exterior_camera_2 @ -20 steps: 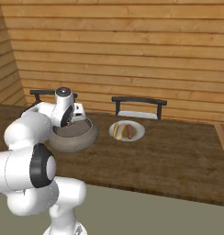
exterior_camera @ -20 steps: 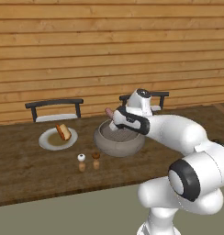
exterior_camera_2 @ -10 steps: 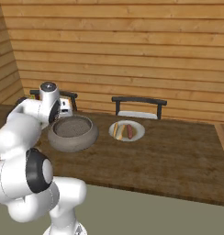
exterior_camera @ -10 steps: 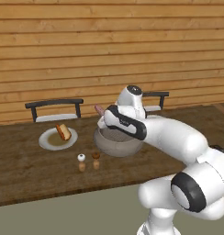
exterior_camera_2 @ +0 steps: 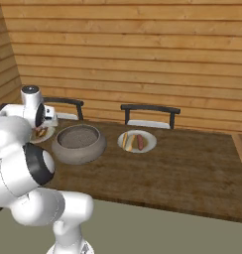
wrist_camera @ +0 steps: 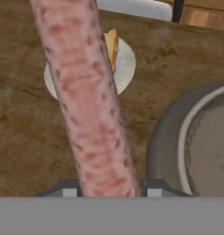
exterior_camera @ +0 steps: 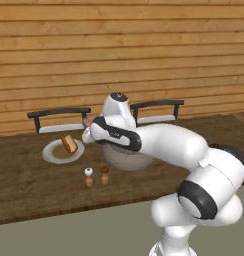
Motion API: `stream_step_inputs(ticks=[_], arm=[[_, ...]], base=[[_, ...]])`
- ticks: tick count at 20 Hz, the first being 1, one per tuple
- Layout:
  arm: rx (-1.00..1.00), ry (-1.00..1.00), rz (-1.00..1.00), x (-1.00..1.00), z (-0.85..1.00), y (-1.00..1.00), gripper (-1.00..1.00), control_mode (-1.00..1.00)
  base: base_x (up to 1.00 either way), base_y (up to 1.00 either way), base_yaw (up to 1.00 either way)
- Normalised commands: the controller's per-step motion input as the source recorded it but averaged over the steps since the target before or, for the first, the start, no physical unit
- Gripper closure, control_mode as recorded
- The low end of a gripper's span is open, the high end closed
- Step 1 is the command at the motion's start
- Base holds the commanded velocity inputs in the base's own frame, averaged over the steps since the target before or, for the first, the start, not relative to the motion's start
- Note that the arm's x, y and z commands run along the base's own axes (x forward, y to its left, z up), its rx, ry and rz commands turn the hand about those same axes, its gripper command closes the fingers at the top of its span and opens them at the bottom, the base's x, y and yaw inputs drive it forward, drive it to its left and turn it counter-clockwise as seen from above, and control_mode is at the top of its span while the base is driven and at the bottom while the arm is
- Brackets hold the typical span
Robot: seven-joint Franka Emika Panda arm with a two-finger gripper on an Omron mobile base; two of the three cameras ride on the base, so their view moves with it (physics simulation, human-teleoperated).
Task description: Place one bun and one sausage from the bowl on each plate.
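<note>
My gripper (wrist_camera: 108,188) is shut on a pinkish-red sausage (wrist_camera: 86,101) that runs up the middle of the hand view. Below it lies the left plate (wrist_camera: 125,64) with a golden bun (wrist_camera: 112,46) on it; the grey bowl (wrist_camera: 166,137) has its rim at the right. From the left base view the gripper (exterior_camera: 87,132) hovers between the bowl (exterior_camera: 125,159) and that plate (exterior_camera: 56,153), near the bun (exterior_camera: 69,144); the sausage's tip (exterior_camera: 85,121) pokes up. The bowl (exterior_camera_2: 79,143) looks empty inside. The right plate (exterior_camera_2: 149,143) holds a bun (exterior_camera_2: 125,141) and a sausage (exterior_camera_2: 140,142).
A small white-capped shaker (exterior_camera: 89,175) and a brown-capped one (exterior_camera: 104,173) stand on the wooden table in front of the plate and bowl. Two dark chairs (exterior_camera: 59,114) (exterior_camera: 156,106) sit behind the table against the plank wall.
The arm has swung left from above the bowl toward the left plate, carrying the sausage with it. The bowl, plates and buns stay put.
</note>
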Motion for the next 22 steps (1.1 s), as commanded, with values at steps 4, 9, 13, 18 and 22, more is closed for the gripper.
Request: stream_step_inputs(ticks=[4, 9, 13, 18, 22], arm=[[0.0, 0.32, 0.0, 0.0, -0.01, 0.73, 1.0, -1.0], [0.0, 0.25, 0.0, 0.0, -0.21, 0.66, 1.0, -1.0], [0.0, 0.05, 0.0, 0.0, -0.6, 0.59, 1.0, -1.0], [-0.03, 0.0, 0.0, 0.31, -0.34, 0.15, 1.0, -1.0], [-0.08, 0.0, -0.04, 0.46, -0.28, 0.0, 1.0, -1.0]], base=[[0.0, 0.0, 0.0], [0.0, 0.0, 0.0], [0.0, 0.0, 0.0], [0.0, 0.0, 0.0], [0.0, 0.0, 0.0]])
